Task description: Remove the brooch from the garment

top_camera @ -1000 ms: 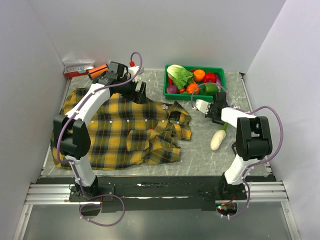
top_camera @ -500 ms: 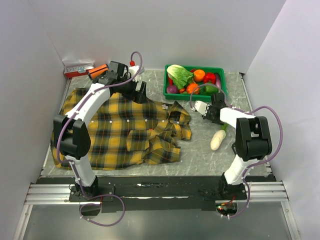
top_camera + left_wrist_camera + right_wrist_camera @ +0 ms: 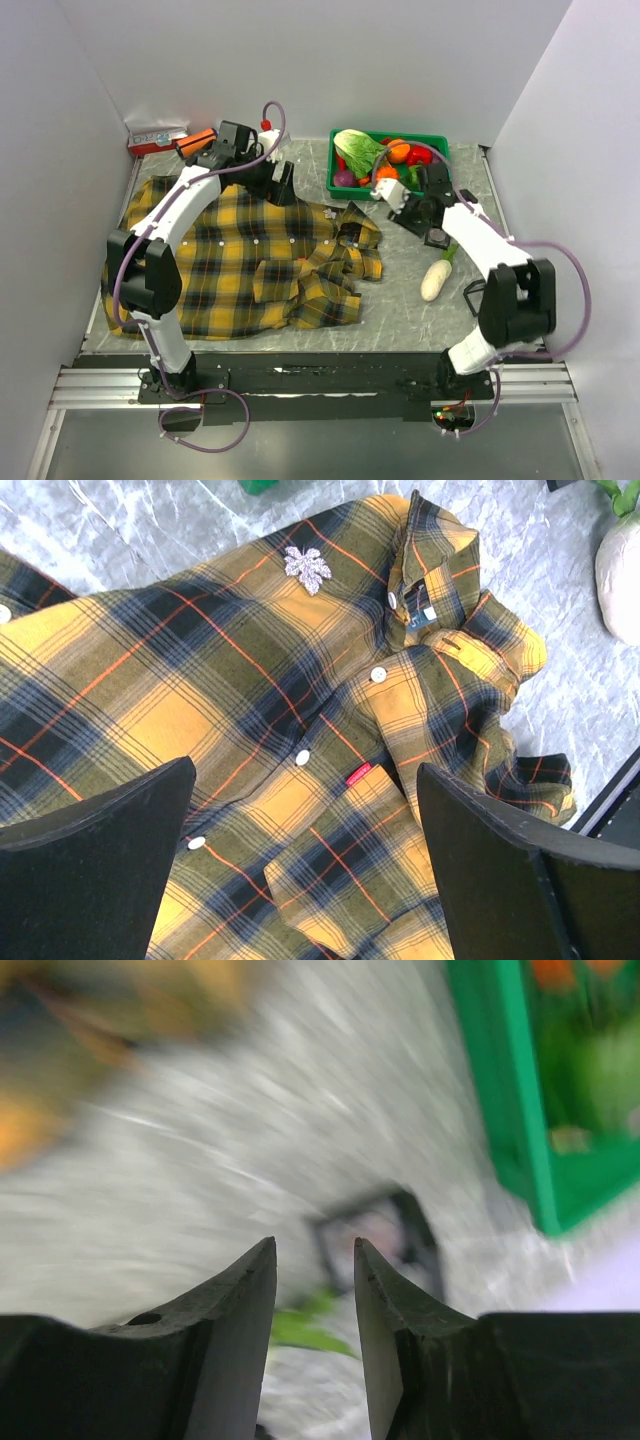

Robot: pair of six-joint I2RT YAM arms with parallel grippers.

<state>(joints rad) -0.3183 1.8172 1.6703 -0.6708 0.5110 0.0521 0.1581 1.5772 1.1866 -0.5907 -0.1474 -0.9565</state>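
Observation:
The garment (image 3: 240,260), a yellow-and-black plaid shirt, lies spread on the left half of the table and fills the left wrist view (image 3: 250,710). The brooch (image 3: 307,568), a small pale silvery leaf-like ornament, sits pinned on the shirt to the left of the collar (image 3: 430,570). My left gripper (image 3: 280,190) hovers over the shirt's far edge, open wide and empty (image 3: 305,770). My right gripper (image 3: 383,192) hangs by the green bin's front edge, right of the collar. Its jaws stand slightly apart with nothing between them (image 3: 314,1245). That view is motion-blurred.
A green bin (image 3: 338,186) of vegetables stands at the back right, also in the right wrist view (image 3: 540,1160). A white radish (image 3: 435,278) lies on the table right of the shirt. A red-and-white box (image 3: 157,138) and an orange item (image 3: 197,138) sit at the back left.
My right arm has stretched out and swung its gripper back and left, from beside the radish to the bin's front edge. The left arm and the shirt have not moved.

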